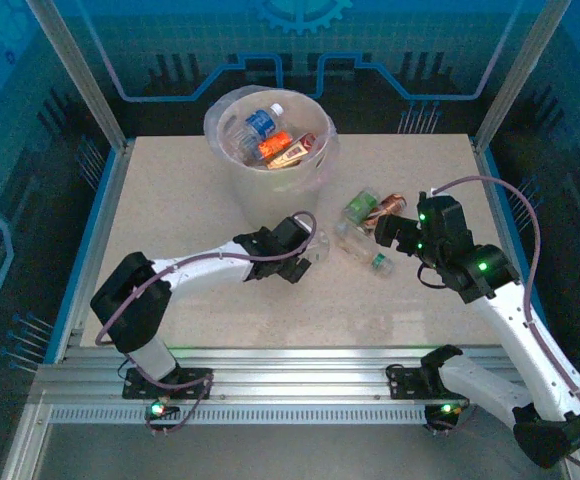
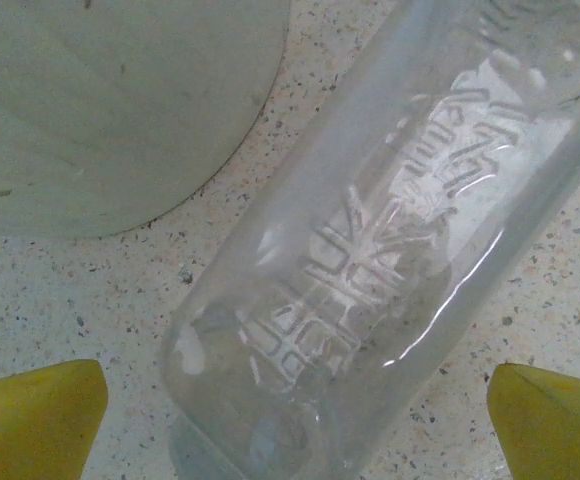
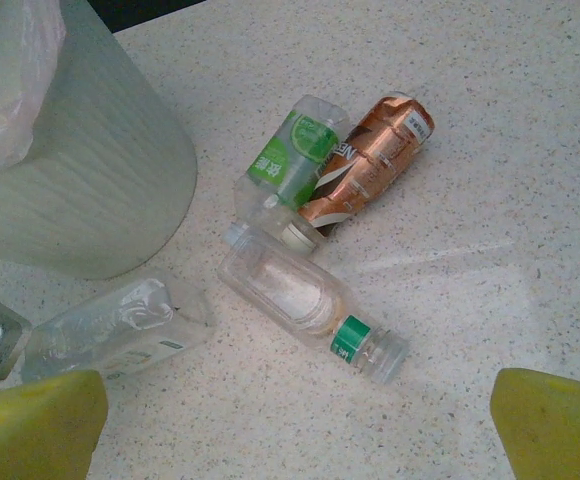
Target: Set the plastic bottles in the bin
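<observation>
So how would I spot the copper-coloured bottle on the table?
Find the big whitish bin at the far side of the table. To its right lie a few loose bottles. The copper-labelled bottle lies side by side with a green-labelled bottle, and it alone wears a shiny copper-brown wrapper.

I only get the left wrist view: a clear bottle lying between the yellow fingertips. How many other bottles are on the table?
Observer: Three others, a green-labelled bottle, a copper-labelled bottle and a clear bottle with a green band, clustered right of the bin.
Operator: Anything inside the bin?
Observer: Several bottles, among them a blue-labelled bottle and an orange-labelled bottle.
Operator: And the right gripper?
Observer: The right gripper hangs open above the table near that cluster, holding nothing.
</observation>
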Action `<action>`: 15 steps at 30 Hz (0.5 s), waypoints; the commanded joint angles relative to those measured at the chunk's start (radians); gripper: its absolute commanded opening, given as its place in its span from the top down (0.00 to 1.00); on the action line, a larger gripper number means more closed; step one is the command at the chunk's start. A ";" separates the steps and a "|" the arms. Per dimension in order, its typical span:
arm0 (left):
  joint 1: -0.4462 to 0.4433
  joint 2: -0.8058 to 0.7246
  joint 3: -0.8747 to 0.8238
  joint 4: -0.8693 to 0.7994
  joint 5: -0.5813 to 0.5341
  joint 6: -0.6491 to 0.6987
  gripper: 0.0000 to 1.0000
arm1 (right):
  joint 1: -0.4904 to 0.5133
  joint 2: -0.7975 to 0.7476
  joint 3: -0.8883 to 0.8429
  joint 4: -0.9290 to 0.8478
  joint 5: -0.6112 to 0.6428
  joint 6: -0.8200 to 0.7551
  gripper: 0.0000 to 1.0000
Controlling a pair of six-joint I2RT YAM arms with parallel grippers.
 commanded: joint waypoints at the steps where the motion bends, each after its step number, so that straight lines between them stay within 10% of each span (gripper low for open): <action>1: -0.005 0.017 0.037 0.010 0.003 -0.031 0.01 | -0.016 -0.007 -0.012 -0.010 0.011 0.007 0.00; 15: -0.032 0.050 0.069 -0.023 0.110 -0.112 0.04 | -0.024 -0.006 -0.018 -0.005 0.006 0.007 0.00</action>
